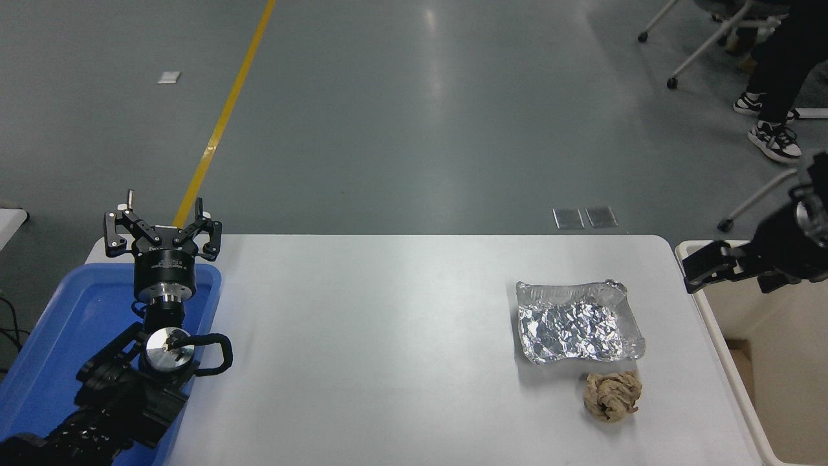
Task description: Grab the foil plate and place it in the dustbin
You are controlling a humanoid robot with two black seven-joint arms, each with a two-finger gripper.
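The shiny, crinkled foil plate (576, 321) lies flat on the white table (388, 336), right of the middle. The cream-beige dustbin (715, 327) stands off the table's right edge, only partly in view. My right gripper (702, 266) comes in from the right edge and hangs over the dustbin's far-left corner, to the right of and apart from the foil plate. It is open. My left gripper (162, 223) is parked at the lower left, open and empty.
A crumpled brown paper ball (612, 395) lies just in front of the foil plate. A shallow blue tray (65, 336) sits under the left arm at the table's left end. A person's legs (773, 97) and chair legs show at the top right.
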